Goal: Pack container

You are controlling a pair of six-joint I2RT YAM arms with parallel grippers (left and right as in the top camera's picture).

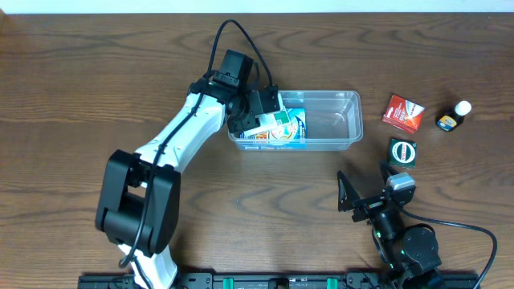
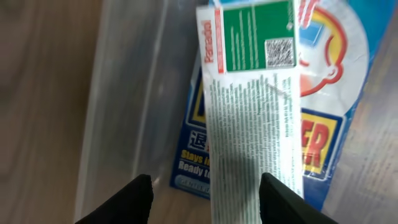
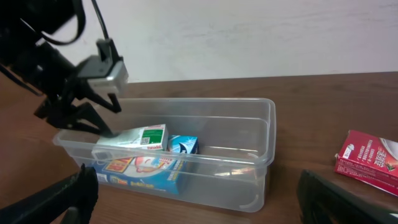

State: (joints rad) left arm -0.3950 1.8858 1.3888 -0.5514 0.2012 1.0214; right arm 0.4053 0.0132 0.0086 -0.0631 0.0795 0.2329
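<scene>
- The container point(image 1: 331, 120) sits on the wooden table point(image 1: 80, 80) about mid-width and toward the far side, long axis left to right; its right half is bare.
- In its left half lies a flat blue pack point(image 2: 323, 149); a white-and-green box point(image 2: 249, 124) lies on top of it; the right wrist view shows the blue pack's end just beside that box's right end.
- The left gripper point(image 2: 208, 196) reaches into the tub's left end; its wrist view shows the fingers moderately apart, astride the white-and-green box, with a strip of tub showing between one finger and the box's edge; the right wrist view puts the fingertips at the box's left end; whether they pinch it I cannot tell.
- The right gripper point(image 1: 364, 189) is near-right of the tub, over bare table and apart from it, spread wide and holding nothing; its own view faces the tub's near wall.
- The overhead view alone shows all of the right side: a red box point(image 1: 403, 111), a small white-capped bottle point(image 1: 454, 117) further right, and a dark square object with a green face point(image 1: 402, 152) nearer; the right wrist view catches only the red box.
</scene>
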